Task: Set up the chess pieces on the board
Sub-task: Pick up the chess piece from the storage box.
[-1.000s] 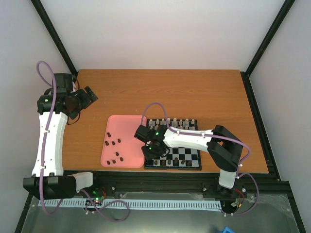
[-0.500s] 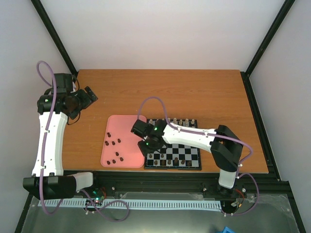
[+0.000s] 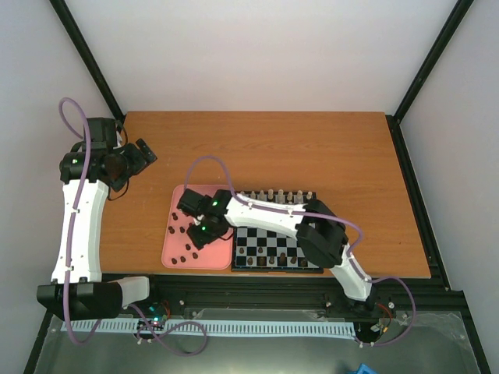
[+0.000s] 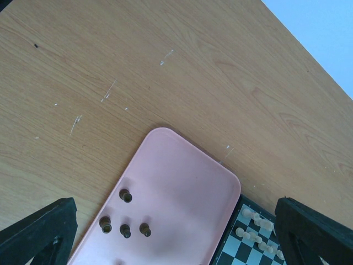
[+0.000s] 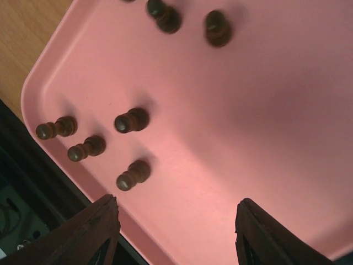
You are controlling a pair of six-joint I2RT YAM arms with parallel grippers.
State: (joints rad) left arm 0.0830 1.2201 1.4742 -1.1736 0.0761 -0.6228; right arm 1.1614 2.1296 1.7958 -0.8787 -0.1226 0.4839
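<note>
Several tiny dark chess pieces [image 3: 185, 252] stand on the pink tray [image 3: 204, 192], left of the board [image 3: 282, 243]. More dark pieces [image 3: 270, 261] stand along the board's near row. My right gripper [image 3: 194, 221] hangs open and empty over the tray. In the right wrist view its jaws [image 5: 179, 237] are spread wide above bare tray [image 5: 265, 110], with dark pieces [image 5: 132, 174] just ahead to the left. My left gripper [image 3: 141, 155] is open and empty, raised at the far left. The left wrist view shows the tray [image 4: 182, 182], some dark pieces [image 4: 126, 195] and a board corner [image 4: 242, 248].
Cream-white pieces [image 3: 276, 195] line the board's far row and also show in the left wrist view [image 4: 257, 222]. The wooden table [image 3: 257, 148] stretches behind the tray and board. A black frame rail [image 3: 257, 282] runs along the near edge.
My right arm has swung left from over the board's left part to over the pink tray, gripper open. The left arm has not moved.
</note>
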